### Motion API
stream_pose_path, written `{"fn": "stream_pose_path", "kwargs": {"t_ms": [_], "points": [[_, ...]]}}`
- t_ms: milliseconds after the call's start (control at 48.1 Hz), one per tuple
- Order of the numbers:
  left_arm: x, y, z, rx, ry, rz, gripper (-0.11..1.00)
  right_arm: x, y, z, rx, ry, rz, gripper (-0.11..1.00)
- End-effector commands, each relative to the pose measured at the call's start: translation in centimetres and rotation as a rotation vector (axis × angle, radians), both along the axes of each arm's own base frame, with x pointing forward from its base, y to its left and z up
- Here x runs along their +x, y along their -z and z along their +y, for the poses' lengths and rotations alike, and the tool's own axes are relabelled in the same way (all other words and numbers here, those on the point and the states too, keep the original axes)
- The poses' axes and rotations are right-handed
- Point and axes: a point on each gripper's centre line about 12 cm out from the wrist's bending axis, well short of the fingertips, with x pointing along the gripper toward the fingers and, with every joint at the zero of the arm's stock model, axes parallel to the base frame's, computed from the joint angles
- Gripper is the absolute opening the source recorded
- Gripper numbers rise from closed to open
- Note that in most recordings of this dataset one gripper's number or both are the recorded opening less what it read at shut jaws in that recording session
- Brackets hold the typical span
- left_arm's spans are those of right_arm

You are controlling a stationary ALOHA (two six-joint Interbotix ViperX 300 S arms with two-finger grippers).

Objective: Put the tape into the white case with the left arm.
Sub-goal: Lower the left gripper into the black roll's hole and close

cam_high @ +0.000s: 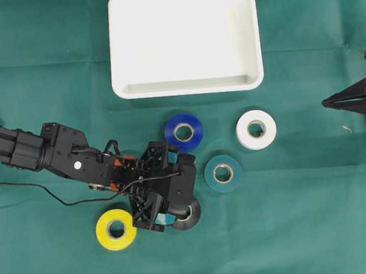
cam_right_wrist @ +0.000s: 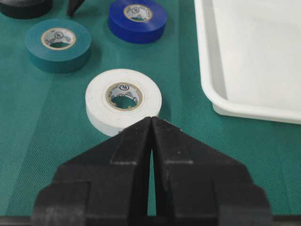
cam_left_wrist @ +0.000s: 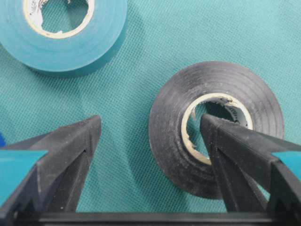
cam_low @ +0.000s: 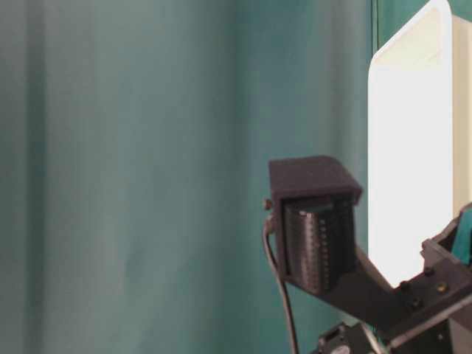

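Down low over the black tape roll (cam_left_wrist: 216, 136): left gripper (cam_left_wrist: 150, 127), jaws spread wide, holding nothing, one finger (cam_left_wrist: 70, 150) on the green cloth of the tabletop (cam_high: 304, 229) outside the roll, the other poised at its cardboard core. Lying flat, hole facing up, no long axis to speak of. Nearby, also flat: teal roll (cam_high: 222, 173), blue roll (cam_high: 183, 132), white roll (cam_high: 256, 129), yellow roll (cam_high: 116, 229). Farther back, well apart from the black roll: white case (cam_high: 188, 86), long side running left to right. Off at the right edge: right gripper (cam_right_wrist: 151, 125), fingers pressed together, nothing between them.
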Motion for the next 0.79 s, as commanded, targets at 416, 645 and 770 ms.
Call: {"fn": "stream_pose_path", "kwargs": {"t_ms": [416, 645, 770], "points": [[0.6, 0.4, -0.2, 0.000, 0.001, 0.005, 0.91, 0.2, -0.4, 0.0, 0.000, 0.001, -0.014, -0.09], [0.3, 0.4, -0.2, 0.008, 0.004, 0.034, 0.43, 0.2, -0.4, 0.0, 0.000, 0.001, -0.015, -0.09], [0.3, 0.1, -0.2, 0.008, 0.005, 0.028, 0.30, 0.2, -0.4, 0.0, 0.000, 0.001, -0.014, -0.09]]}}
